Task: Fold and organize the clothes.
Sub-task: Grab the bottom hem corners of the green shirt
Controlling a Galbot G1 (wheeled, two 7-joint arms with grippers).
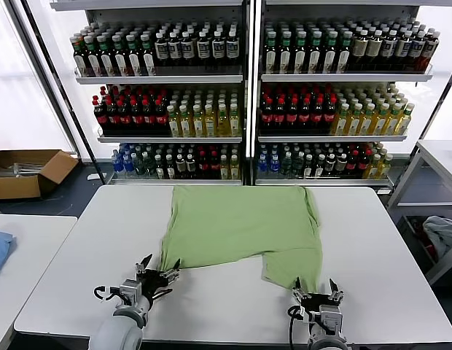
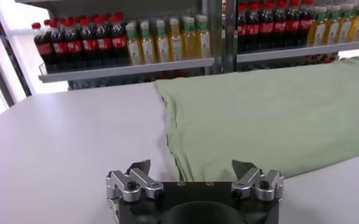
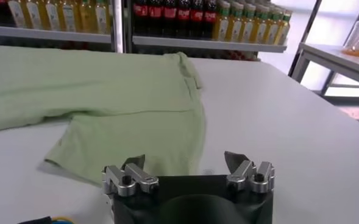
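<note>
Left gripper (image 2: 191,175) fingers (image 2: 136,172) apart, near green shirt (image 2: 270,115) hem.

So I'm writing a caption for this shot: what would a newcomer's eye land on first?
The light green shirt spread flat across the middle of the white table, one part reaching toward the near edge. Just short of its near edge sit the left gripper and right gripper, jaws open. Behind the table, shelves of bottled drinks fill the background.

Bright, even light; strong daylight behind shelves (image 1: 244,87) washes out windows; soft faint shadows on table (image 1: 80,262); wrist views slightly soft.
</note>
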